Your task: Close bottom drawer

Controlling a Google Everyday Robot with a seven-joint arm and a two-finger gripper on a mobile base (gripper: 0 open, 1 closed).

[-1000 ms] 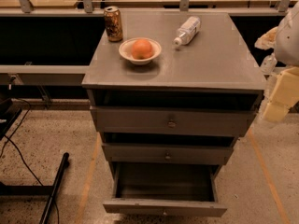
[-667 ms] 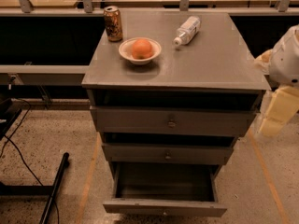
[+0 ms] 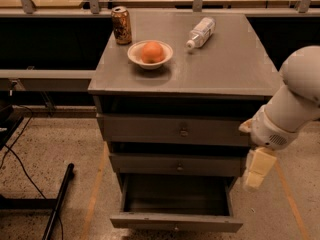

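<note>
While my arm (image 3: 295, 99) comes in from the 3 o'clock edge of the view, my gripper (image 3: 259, 168) hangs at about 4 o'clock, pointing down, just off the right side of the cabinet (image 3: 225, 66). It sits level with the middle drawer (image 3: 176, 164) and close beside its right end. Whether it touches the cabinet, I cannot tell. Open or closed? I cannot tell that either; from this angle it reads as one pale block. It carries nothing that I can see.

Down at 6 o'clock, the bottom drawer (image 3: 175, 222) stands pulled well out, its flat front toward the camera and its dark inside showing. From my gripper that front lies at about 8 o'clock, lower and apart from me. The middle drawer and the top drawer (image 3: 175, 130) above it sit pushed in, each with a small knob at its centre.

Up on the cabinet top, toward 12 o'clock, a white bowl (image 3: 134, 55) holds an orange (image 3: 152, 52). A can (image 3: 121, 25) stands upright at the bowl's 11 o'clock, near it. A plastic bottle (image 3: 201, 32) lies on its side at the bowl's 2 o'clock, apart from it.

Over at 8 o'clock, a black bar (image 3: 59, 201) and a cable (image 3: 20, 169) lie on the speckled floor.
</note>
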